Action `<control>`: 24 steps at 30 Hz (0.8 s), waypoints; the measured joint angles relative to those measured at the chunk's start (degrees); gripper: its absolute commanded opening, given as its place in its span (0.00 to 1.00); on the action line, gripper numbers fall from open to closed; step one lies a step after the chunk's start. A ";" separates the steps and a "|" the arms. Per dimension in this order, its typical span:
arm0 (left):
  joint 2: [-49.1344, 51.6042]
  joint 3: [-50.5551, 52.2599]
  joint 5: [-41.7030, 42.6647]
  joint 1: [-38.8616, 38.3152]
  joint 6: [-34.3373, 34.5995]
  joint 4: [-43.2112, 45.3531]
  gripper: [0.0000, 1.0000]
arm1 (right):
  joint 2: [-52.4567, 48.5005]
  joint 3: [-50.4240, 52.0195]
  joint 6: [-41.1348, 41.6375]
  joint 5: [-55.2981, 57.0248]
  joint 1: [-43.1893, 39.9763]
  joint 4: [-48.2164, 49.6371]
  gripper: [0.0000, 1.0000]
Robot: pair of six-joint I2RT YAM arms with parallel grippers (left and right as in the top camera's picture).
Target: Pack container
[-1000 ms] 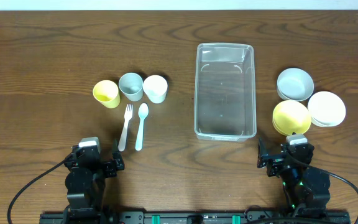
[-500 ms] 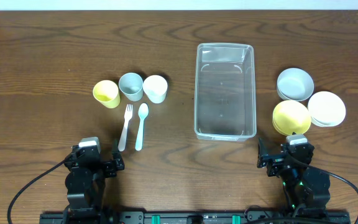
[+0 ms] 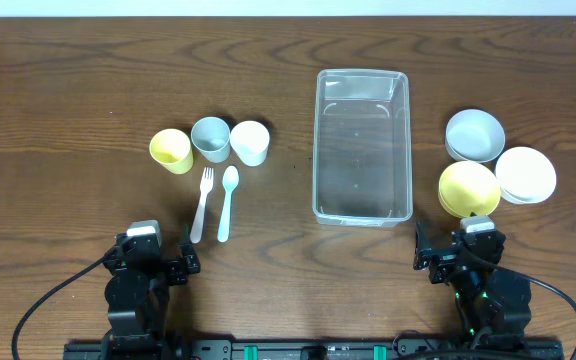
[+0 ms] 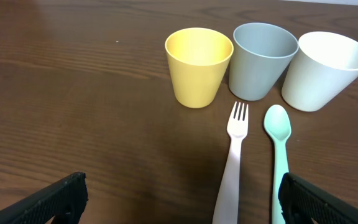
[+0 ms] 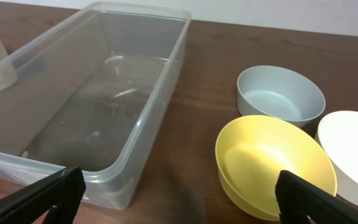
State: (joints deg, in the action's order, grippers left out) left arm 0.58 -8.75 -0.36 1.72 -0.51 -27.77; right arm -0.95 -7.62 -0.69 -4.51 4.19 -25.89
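The clear plastic container (image 3: 362, 146) stands empty at the table's middle right; it also shows in the right wrist view (image 5: 98, 106). Left of it are a yellow cup (image 3: 171, 151), a grey cup (image 3: 210, 139), a white cup (image 3: 250, 142), a pink-white fork (image 3: 202, 204) and a mint spoon (image 3: 226, 202). Right of it are a grey bowl (image 3: 474, 135), a yellow bowl (image 3: 468, 188) and a white bowl (image 3: 525, 174). My left gripper (image 3: 153, 258) is open and empty, short of the fork (image 4: 232, 168) and spoon (image 4: 279, 155). My right gripper (image 3: 458, 252) is open and empty, just before the yellow bowl (image 5: 272, 165).
The cups (image 4: 199, 65) stand in a row beyond the cutlery. The grey bowl (image 5: 280, 93) and white bowl (image 5: 353, 152) sit close to the yellow one. The table's far edge meets a white wall (image 5: 291, 12).
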 measured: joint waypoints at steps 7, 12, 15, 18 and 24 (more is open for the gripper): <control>0.00 0.00 0.00 0.00 0.02 0.00 0.98 | 0.00 0.00 0.00 0.00 0.00 -0.02 0.99; 0.00 0.00 0.00 0.02 0.00 0.02 0.98 | 0.00 0.00 0.00 0.00 0.00 0.00 0.99; 0.00 0.00 0.00 0.02 0.02 0.00 0.98 | 0.00 0.00 0.07 -0.04 0.00 1.44 0.99; 0.00 0.00 0.00 0.00 0.00 0.02 0.98 | 0.02 0.04 2.73 -2.84 0.00 5.77 0.99; 0.00 0.00 0.00 0.00 -1.25 0.04 0.98 | 0.02 0.04 10.69 -9.40 0.00 6.51 0.99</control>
State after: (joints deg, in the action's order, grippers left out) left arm 0.58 -8.75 -0.36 1.72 -1.76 -27.73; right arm -0.93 -7.57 10.00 -13.91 4.19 -19.38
